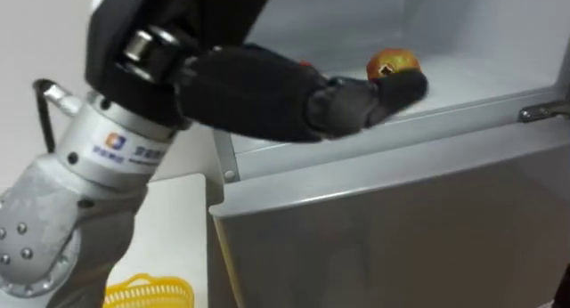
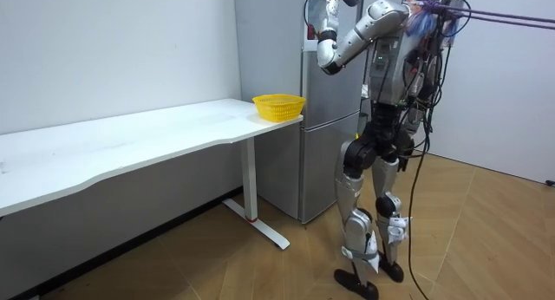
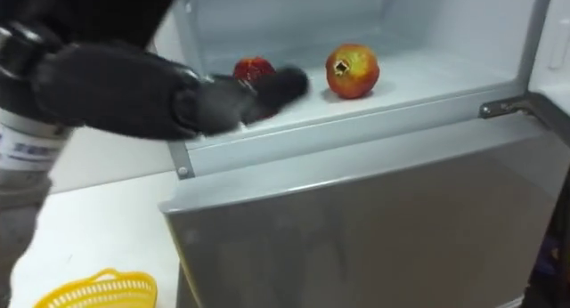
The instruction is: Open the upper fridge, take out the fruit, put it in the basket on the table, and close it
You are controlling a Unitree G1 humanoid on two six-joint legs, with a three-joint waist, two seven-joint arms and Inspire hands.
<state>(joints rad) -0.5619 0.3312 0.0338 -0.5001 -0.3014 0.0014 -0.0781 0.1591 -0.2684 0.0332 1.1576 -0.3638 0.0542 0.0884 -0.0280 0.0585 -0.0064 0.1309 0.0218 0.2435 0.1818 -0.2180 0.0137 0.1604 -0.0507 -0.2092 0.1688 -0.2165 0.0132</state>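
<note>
I've got the black-gloved left hand (image 3: 223, 99) reaching into the open upper compartment of the grey metal fridge (image 3: 356, 192), fingers stretched fairly straight and holding nothing. The round red-and-yellow fruit (image 3: 352, 70) sits on the compartment's white floor just past the hand; a red fruit (image 3: 254, 68) peeks from behind the hand. The yellow mesh basket (image 3: 89, 290) waits beside the fridge, presumably for the catch.

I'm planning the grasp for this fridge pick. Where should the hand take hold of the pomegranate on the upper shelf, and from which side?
Grip the pomegranate round its rounded middle, coming in from the open front. It sits beside a red fruit on the shelf with its crown facing front-left, so the top and the right flank are probably the smoothest places to hold. The left hand reaches in to its left.
</note>
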